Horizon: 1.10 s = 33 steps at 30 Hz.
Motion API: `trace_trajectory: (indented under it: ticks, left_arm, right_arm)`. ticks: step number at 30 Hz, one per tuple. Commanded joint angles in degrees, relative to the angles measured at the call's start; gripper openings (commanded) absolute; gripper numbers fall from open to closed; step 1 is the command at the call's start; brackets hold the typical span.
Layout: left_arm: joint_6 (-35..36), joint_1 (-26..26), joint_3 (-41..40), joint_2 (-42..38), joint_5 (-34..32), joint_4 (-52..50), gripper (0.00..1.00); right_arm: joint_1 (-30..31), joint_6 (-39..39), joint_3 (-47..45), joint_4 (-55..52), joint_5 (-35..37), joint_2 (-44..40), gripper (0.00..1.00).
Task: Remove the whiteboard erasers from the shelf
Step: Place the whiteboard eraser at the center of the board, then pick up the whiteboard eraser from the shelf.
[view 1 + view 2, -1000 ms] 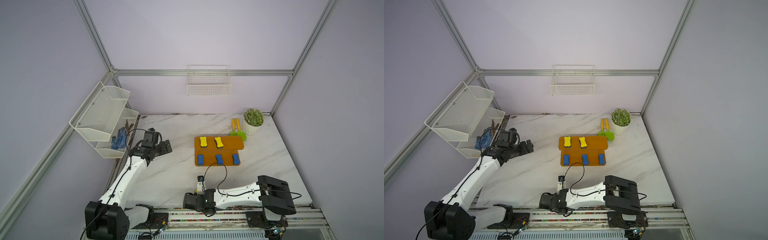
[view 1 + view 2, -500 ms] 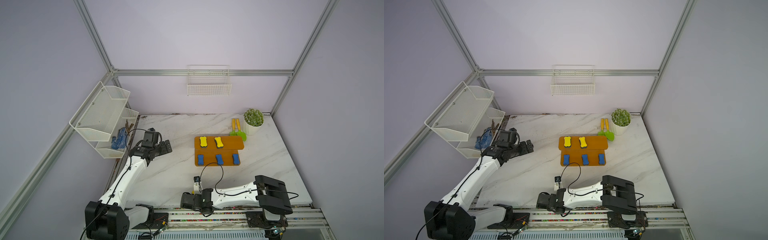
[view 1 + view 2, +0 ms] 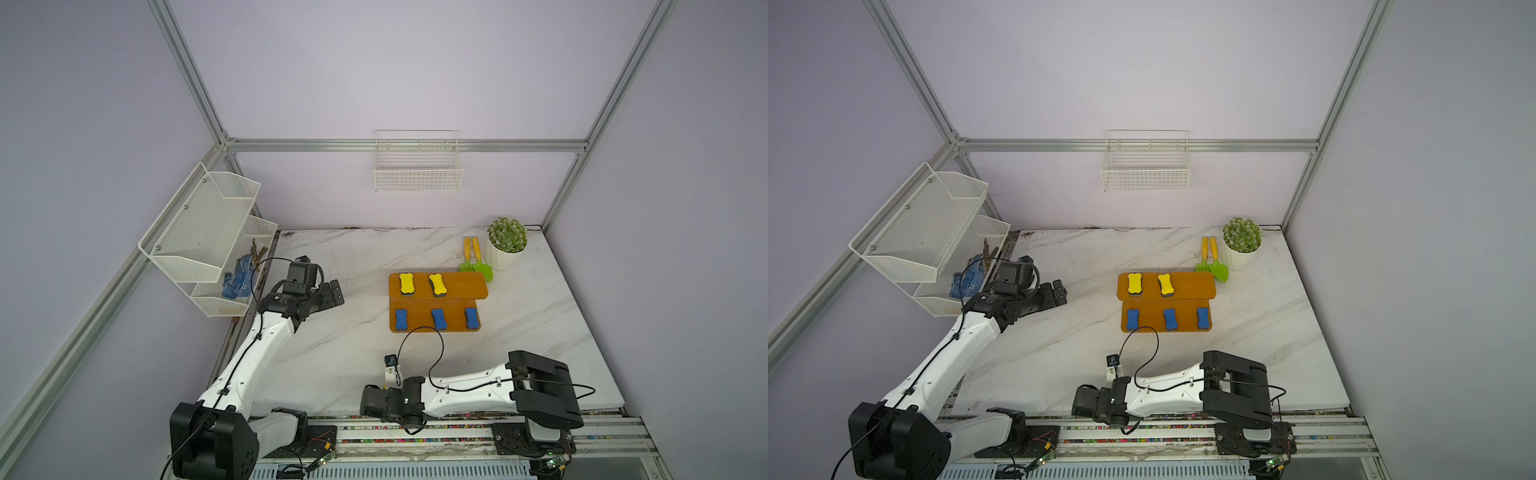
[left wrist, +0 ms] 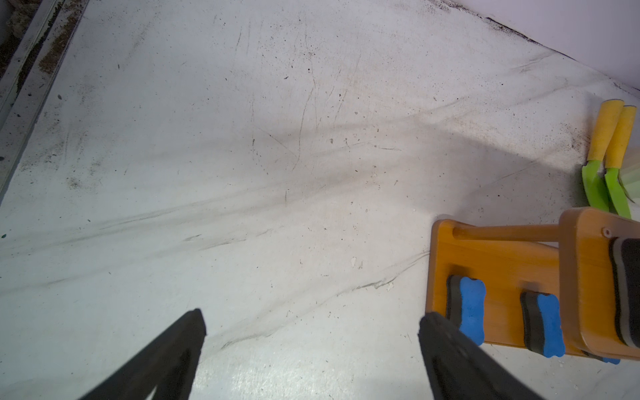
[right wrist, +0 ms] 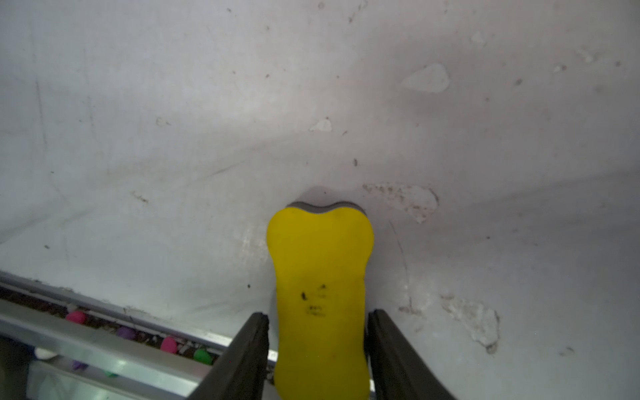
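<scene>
My right gripper (image 5: 317, 315) brackets a yellow eraser (image 5: 320, 259) on the marble table (image 5: 138, 138) by the front rail (image 5: 104, 341); whether it grips, I cannot tell. My left gripper (image 4: 311, 315) gapes wide, left of the shelf (image 3: 457, 286) bearing two yellow erasers (image 3: 406, 284) above and three blue erasers (image 3: 437, 319) below. Green spatulas (image 3: 482, 268) and a potted plant (image 3: 507, 241) crowd behind.

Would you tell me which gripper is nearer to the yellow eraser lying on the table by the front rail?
Right. The right gripper straddles that yellow eraser, jaws either side; the left gripper is far off, between the shelf and the mesh rack.
</scene>
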Motion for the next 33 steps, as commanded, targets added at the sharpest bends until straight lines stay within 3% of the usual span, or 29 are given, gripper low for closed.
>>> trace_trajectory:
  ticks: [1,13,20,24,33]
  left_arm:
    - [0.8,0.2,0.2,-0.5,-0.5,1.0,1.0]
    - [2.3,0.2,0.6,-0.7,1.2,1.2,0.99]
    - [1.6,-2.8,2.5,-0.3,3.5,1.6,0.98]
    - [1.0,-3.5,5.2,1.9,5.8,1.0,0.97]
    - [3.9,-3.5,10.4,6.7,10.9,0.5,0.98]
  right_arm:
    - [0.0,-1.4,1.8,-0.9,-0.1,0.7,0.51]
    - [-0.9,-1.9,2.2,-5.0,2.4,-2.6,0.53]
    - [-5.9,-13.1,6.1,-9.8,10.0,-12.7,0.53]
    - [-12.4,-22.9,9.1,-9.8,10.0,-16.7,0.52]
    - [-33.8,-46.5,17.0,-9.6,5.9,-17.5,0.47]
